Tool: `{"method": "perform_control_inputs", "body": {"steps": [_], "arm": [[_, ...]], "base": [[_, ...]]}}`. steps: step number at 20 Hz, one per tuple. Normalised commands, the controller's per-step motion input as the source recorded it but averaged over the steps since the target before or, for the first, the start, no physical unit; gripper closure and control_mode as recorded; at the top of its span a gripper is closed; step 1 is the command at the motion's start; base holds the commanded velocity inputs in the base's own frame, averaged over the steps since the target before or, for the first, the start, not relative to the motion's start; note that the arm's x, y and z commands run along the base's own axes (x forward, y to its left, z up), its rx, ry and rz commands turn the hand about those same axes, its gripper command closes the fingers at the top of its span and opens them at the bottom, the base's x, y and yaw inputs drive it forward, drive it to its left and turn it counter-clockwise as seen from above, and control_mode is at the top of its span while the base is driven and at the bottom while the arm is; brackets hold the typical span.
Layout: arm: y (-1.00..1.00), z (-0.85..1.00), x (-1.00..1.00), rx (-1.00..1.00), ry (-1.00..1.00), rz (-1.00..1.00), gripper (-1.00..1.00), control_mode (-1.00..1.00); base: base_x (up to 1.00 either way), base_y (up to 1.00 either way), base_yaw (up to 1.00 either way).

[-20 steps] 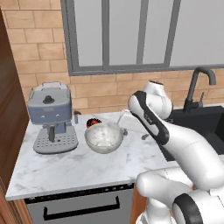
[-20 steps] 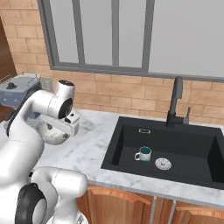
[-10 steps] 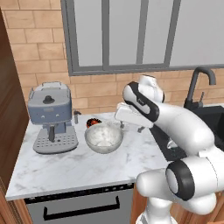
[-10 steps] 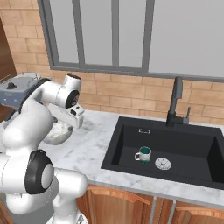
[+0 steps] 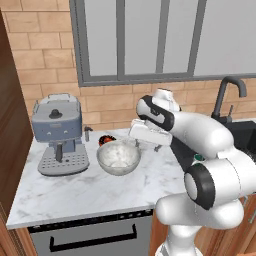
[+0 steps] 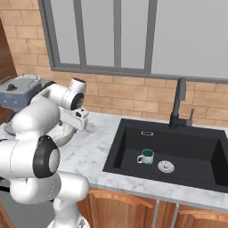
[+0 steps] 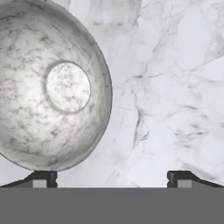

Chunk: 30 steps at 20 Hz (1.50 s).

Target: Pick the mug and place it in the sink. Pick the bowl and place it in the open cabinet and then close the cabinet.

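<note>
At the far left of the left base view a grey coffee machine (image 5: 56, 134) stands on the marble counter (image 5: 80, 192), well to the left of the jaws. Next comes the bowl (image 5: 118, 157), speckled grey-white, upright on the counter, with a small dark dish with red contents (image 5: 105, 139) just behind its left edge. The gripper (image 5: 148, 141) hangs just above the bowl's right rim, pointing down. In the hand view the jaws stand wide apart with nothing between them: the bowl (image 7: 49, 83) lies mostly to the left of the jaws, its rim reaching toward the left fingertip (image 7: 43, 179), while the right fingertip (image 7: 180, 179) sits over bare counter (image 7: 175, 96). Whether the left tip touches the rim I cannot tell.

Further right, in the right base view, the gripper (image 6: 75, 122) sits over the bowl (image 6: 61, 133), and well to the right of the jaws is the sink (image 6: 133, 139). The mug (image 6: 146, 156) stands upright in its basin, beside the round silver drain (image 6: 166, 166), below the black faucet (image 6: 179, 103).
</note>
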Motion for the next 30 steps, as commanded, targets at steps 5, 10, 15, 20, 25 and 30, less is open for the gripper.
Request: {"method": "perform_control_inputs", "body": {"steps": [5, 10, 15, 20, 25, 30], "arm": [[0.27, -0.29, 0.0, 0.0, 0.0, 0.0, -1.0, -1.0], [0.19, -0.23, 0.0, 0.0, 0.0, 0.0, -1.0, -1.0], [0.0, -0.48, 0.0, 0.01, 0.0, 0.0, -1.0, -1.0], [0.03, -0.56, 0.0, 0.02, 0.0, 0.0, -1.0, -1.0], [0.4, -0.41, 0.07, 0.0, -0.02, 0.0, -1.0, -1.0], [0.22, -0.16, 0.16, 0.0, -0.06, 0.0, -1.0, -1.0]], "base": [[0.0, 0.0, 0.0], [0.0, 0.0, 0.0], [0.0, 0.0, 0.0], [0.0, 0.0, 0.0], [0.0, 0.0, 0.0], [0.0, 0.0, 0.0]]}}
